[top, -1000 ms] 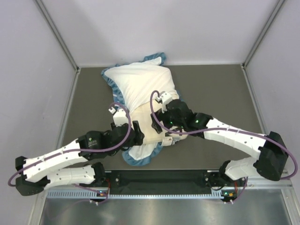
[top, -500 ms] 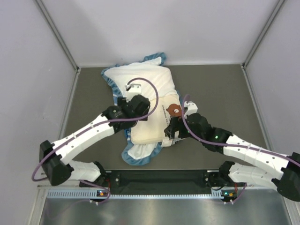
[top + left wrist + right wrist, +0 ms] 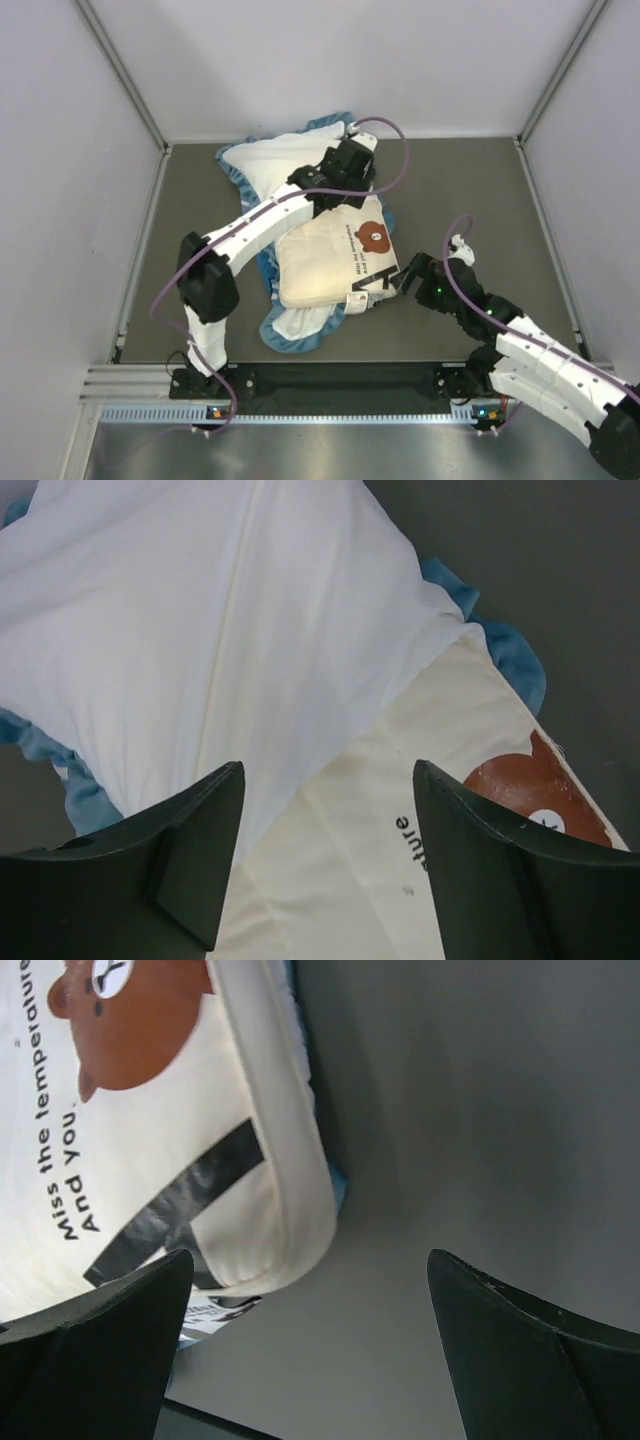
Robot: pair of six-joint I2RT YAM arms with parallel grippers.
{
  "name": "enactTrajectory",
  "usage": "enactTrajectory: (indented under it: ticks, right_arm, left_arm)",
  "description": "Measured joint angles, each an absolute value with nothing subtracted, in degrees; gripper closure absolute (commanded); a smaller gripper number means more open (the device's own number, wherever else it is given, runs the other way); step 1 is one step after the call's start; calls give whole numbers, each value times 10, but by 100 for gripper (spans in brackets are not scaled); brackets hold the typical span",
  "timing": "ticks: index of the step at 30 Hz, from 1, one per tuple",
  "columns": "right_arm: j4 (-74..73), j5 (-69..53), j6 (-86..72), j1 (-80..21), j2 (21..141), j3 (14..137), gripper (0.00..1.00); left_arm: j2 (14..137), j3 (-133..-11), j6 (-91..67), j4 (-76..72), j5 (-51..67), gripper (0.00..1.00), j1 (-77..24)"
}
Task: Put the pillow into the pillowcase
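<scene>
This is a robotics lab test cell rather than a home. A dark grey mat (image 3: 470, 200) covers the table, boxed in by plain pale wall panels (image 3: 350, 60) set in aluminium frame posts (image 3: 122, 75). The white jointed left arm (image 3: 255, 225) and right arm (image 3: 530, 345) are bolted to a black rail (image 3: 340, 380) at the near edge. Purple cables (image 3: 404, 152) loop along them, above a slotted cable duct (image 3: 340, 412). The household things, the pillow (image 3: 335, 262) and the pillowcase (image 3: 265, 160), lie on this bench mat.
</scene>
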State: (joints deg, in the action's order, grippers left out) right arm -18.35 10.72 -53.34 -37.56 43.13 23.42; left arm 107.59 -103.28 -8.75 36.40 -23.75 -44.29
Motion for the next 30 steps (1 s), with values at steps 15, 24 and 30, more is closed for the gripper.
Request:
enactTrajectory:
  ticks: [15, 24, 30]
  right_arm:
    - [-68, -20, -609, -332, 460, 175, 0]
    - [40, -33, -608, -332, 556, 176, 11]
    - [120, -48, -589, -332, 634, 193, 23]
  left_arm:
    - [1330, -1230, 7, 404, -265, 55, -443]
    - [1359, -1247, 39, 389, -377, 96, -446]
    - [1359, -1247, 47, 390, -403, 100, -443]
